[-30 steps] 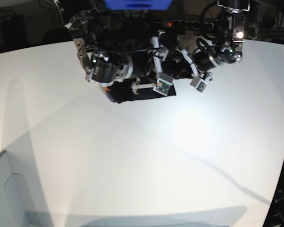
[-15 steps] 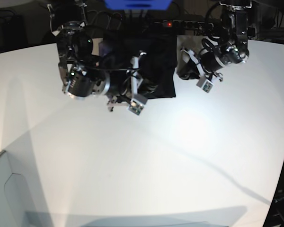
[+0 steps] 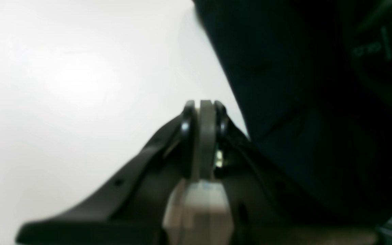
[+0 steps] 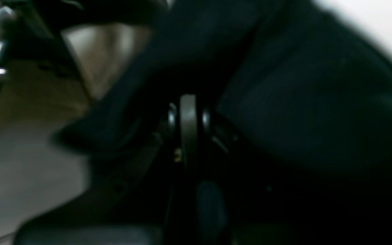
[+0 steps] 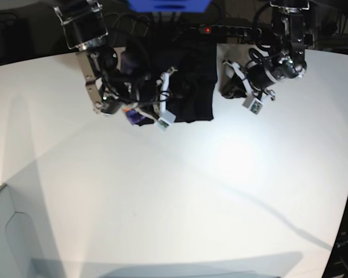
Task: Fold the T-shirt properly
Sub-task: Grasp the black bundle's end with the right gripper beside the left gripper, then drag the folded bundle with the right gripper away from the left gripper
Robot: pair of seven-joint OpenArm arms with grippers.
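Observation:
The black T-shirt (image 5: 198, 75) lies as a folded, roughly rectangular bundle at the far middle of the white table (image 5: 180, 191). My right gripper (image 5: 173, 99) hovers over the bundle's left part. In the right wrist view this gripper (image 4: 188, 103) is shut, with dark T-shirt (image 4: 311, 102) fabric beyond and beside it and none seen between the pads. My left gripper (image 5: 226, 88) sits just off the bundle's right edge. Seen from the left wrist, the gripper (image 3: 205, 107) is shut on nothing, over bare table, with the T-shirt (image 3: 301, 85) to its right.
A power strip (image 5: 220, 28) with a red light runs behind the shirt among dark cables. A blue object (image 5: 168, 4) sits at the top edge. The table's curved edge runs down the right side, and a pale panel (image 5: 11, 231) stands at the bottom left.
My right arm came down, swung left and drew back, and its jaws went from wide open to shut. The shirt now lies flatter. The left arm barely shifted.

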